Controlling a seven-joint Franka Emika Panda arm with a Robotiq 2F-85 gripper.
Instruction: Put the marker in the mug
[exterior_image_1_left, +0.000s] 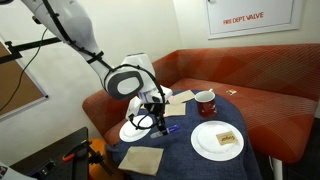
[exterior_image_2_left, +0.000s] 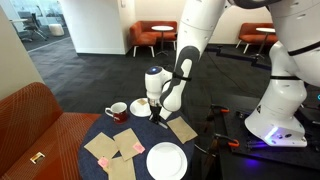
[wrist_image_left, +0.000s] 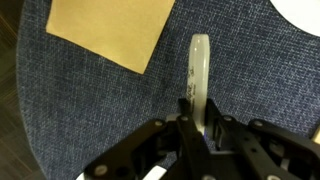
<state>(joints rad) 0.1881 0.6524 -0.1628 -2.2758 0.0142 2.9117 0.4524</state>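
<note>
In the wrist view the gripper (wrist_image_left: 198, 118) sits right over the marker (wrist_image_left: 199, 70). The fingers (wrist_image_left: 185, 115) are drawn in against both sides of it, pinching its middle. The whitish barrel runs straight away from the fingers across the dark blue cloth of the counter (wrist_image_left: 80, 110). I cannot tell from here whether the marker is resting on the cloth or just clear of it.

A tan napkin (wrist_image_left: 110, 30) lies beyond and to one side of the marker, apart from it. The edge of a white plate (wrist_image_left: 300, 8) shows in the far corner of that view.

In both exterior views the gripper (exterior_image_1_left: 155, 118) (exterior_image_2_left: 158, 115) hangs low over the round counter (exterior_image_1_left: 185, 150) (exterior_image_2_left: 140, 135), with the arm reaching down to it. The marker is small there, but I can make it out.

The dark red mug (exterior_image_1_left: 205, 102) (exterior_image_2_left: 117, 111) stands upright on the counter, well apart from the gripper, so the marker is not in it yet.

In an exterior view a white plate (exterior_image_1_left: 205, 142) with a small tan card on it sits near the mug, and another white plate (exterior_image_1_left: 130, 131) lies just beside the gripper. A tan napkin (exterior_image_1_left: 143, 158) lies toward the counter's edge. In an exterior view a bare white plate (exterior_image_2_left: 166, 160) and several tan napkins (exterior_image_2_left: 100, 148) are spread around the cloth.
</note>
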